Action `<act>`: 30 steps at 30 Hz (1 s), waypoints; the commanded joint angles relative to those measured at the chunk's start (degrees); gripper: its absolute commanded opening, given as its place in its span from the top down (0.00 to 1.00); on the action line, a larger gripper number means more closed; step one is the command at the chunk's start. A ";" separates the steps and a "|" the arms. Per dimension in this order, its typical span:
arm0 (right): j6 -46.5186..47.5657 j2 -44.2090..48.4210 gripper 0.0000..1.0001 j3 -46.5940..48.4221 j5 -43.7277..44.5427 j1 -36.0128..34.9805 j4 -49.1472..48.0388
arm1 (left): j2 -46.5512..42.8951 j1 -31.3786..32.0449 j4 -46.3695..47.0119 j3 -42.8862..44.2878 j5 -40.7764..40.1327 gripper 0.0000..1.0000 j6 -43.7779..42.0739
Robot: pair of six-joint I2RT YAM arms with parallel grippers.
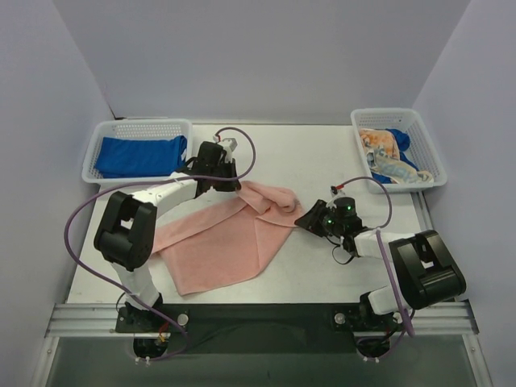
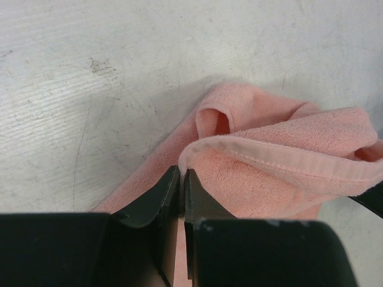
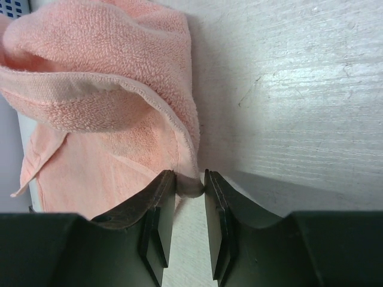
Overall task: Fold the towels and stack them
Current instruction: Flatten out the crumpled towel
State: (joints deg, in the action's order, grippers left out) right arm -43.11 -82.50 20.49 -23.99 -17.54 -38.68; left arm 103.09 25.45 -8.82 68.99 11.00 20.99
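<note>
A salmon-pink towel [image 1: 222, 242] is spread on the white tabletop [image 1: 322, 153] between the two arms. Its near part is laid flat and its far right part is bunched into folds. The left fingers [image 2: 157, 200] are closed almost completely, and the hemmed edge of the salmon-pink towel is pinched between their tips. In the top view this grip is placed at the towel's far corner, near the left mesh basket [image 1: 137, 123]. The right fingers [image 3: 160, 203] are held narrow, with a small piece of the towel's edge loosely between them, low over the tabletop at the cloth's right end. Between the two grippers the cloth is raised into a loose rolled fold, which is shown by both wrist cameras. A royal-blue towel [image 1: 137, 156] is laid in the left mesh basket at the far left corner. In the right mesh basket [image 1: 385, 117], at the far right corner, a white printed towel [image 1: 387, 165] with orange and blue markings is crumpled together with a blue cloth [image 1: 401, 141]
</note>
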 commanded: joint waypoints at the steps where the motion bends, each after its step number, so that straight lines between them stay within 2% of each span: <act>1: -1.18 0.93 0.73 -0.54 -2.20 0.49 -4.48 | -3.42 -0.58 1.09 1.06 0.77 1.00 0.45; 4: -1.36 1.73 0.73 -0.28 -2.47 0.49 -4.48 | -3.33 -0.58 1.00 1.23 0.77 1.00 0.45; 7: -1.36 1.55 0.68 0.34 -2.82 0.49 -5.00 | -3.16 -0.67 0.91 1.32 0.86 1.00 0.36; 11: -2.32 -0.11 0.57 0.87 -3.61 0.49 -6.94 | -3.24 -0.67 0.91 1.50 1.04 1.00 0.54; 13: -2.68 -0.64 0.57 1.04 -3.87 0.58 -8.25 | -3.16 -0.67 0.74 1.58 0.95 1.00 0.45; 15: -3.03 -1.17 0.58 1.22 -4.14 0.49 -8.87 | -3.24 -0.67 0.73 1.58 1.04 1.00 0.36; 23: -2.50 1.19 0.74 1.57 -4.58 0.40 -7.03 | -3.24 -0.75 0.47 1.85 1.04 1.00 0.45; 30: -2.76 -0.90 0.74 1.22 -4.05 0.31 -7.46 | -3.07 -0.84 0.21 2.46 0.95 1.00 0.36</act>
State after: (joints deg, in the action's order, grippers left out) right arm -46.09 -83.15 20.14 -27.51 -17.28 -44.42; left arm 103.07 25.15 -8.91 69.04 11.20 20.99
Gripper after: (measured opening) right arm 0.259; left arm 0.153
